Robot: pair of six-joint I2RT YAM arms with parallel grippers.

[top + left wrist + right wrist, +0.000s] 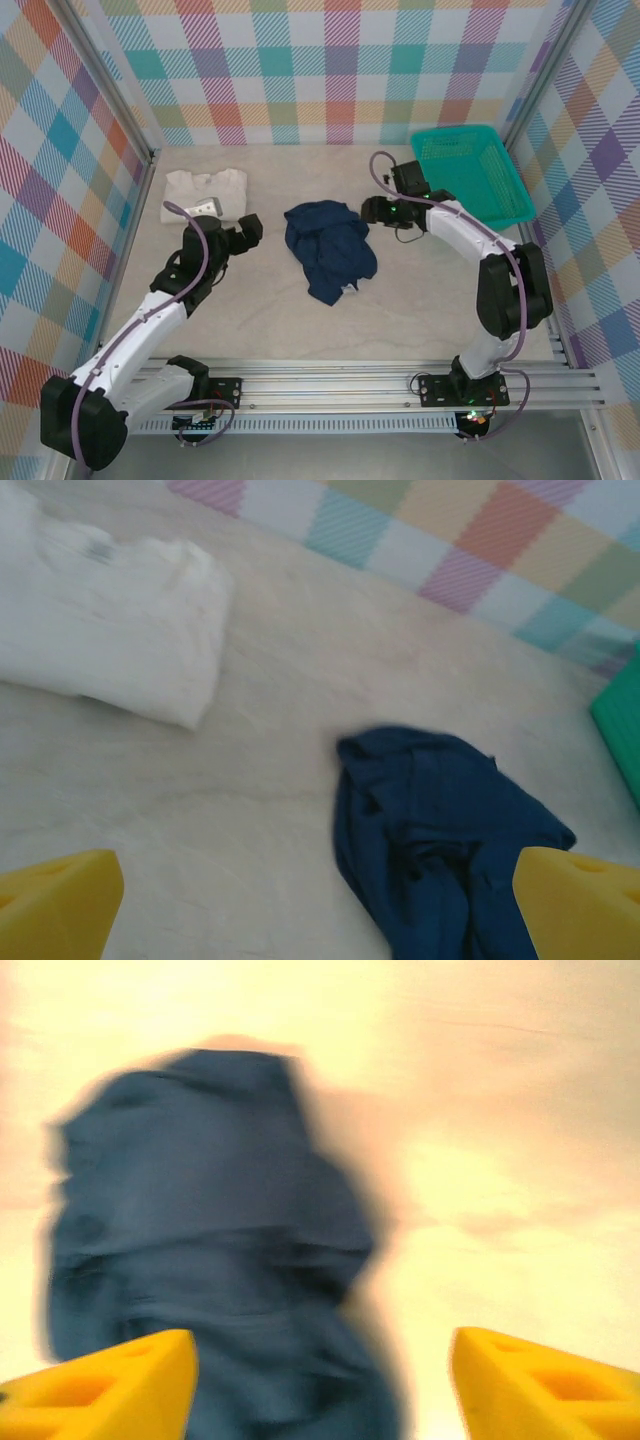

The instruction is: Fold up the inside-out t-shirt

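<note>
**Navy t-shirt [330, 250], crumpled heap, centre of worktop [420, 320], lying between two tools.**

Unclear: neck, sleeves and hem cannot be told apart in the bunched cloth. The right wrist view is blurred, and the left wrist view cuts off its yellow fingers [55, 905] at the bottom corners. Axis, top view: runs up and down the frame, broad end uppermost, narrow tail toward the lower edge. Left tool [250, 230]: left of the heap, fingers spread wide, clear of the cloth. Right tool [370, 211]: at the heap's upper right, fingers apart, nothing clamped. Folded white shirt [205, 192]: upper left. Green basket [455, 131]: upper right.
</note>
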